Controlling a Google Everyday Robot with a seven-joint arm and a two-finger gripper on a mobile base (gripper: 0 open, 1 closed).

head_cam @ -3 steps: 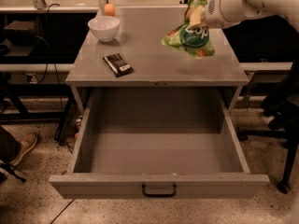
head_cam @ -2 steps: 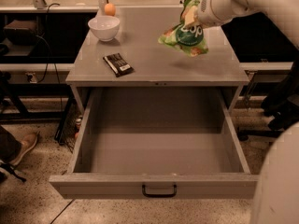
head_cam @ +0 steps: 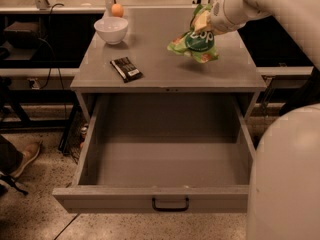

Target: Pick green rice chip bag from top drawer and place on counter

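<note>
The green rice chip bag [head_cam: 196, 43] hangs over the right part of the counter [head_cam: 160, 59], its lower edge close to or touching the surface. My gripper [head_cam: 204, 19] comes in from the upper right on a white arm and is opening at the bag's top edge. The top drawer [head_cam: 167, 164] stands pulled wide open below the counter, and nothing shows inside it. Its flat front panel carries a small dark handle [head_cam: 170, 204].
A white bowl [head_cam: 111, 29] and an orange ball [head_cam: 117, 10] sit at the counter's back left. A small black wrapper [head_cam: 126, 68] lies at the front left. A white part of the robot [head_cam: 285, 179] fills the lower right. A shoe [head_cam: 22, 159] shows at the left.
The gripper has carried the bag leftward and lower, toward the counter's middle right. The white robot body has grown larger at the lower right.
</note>
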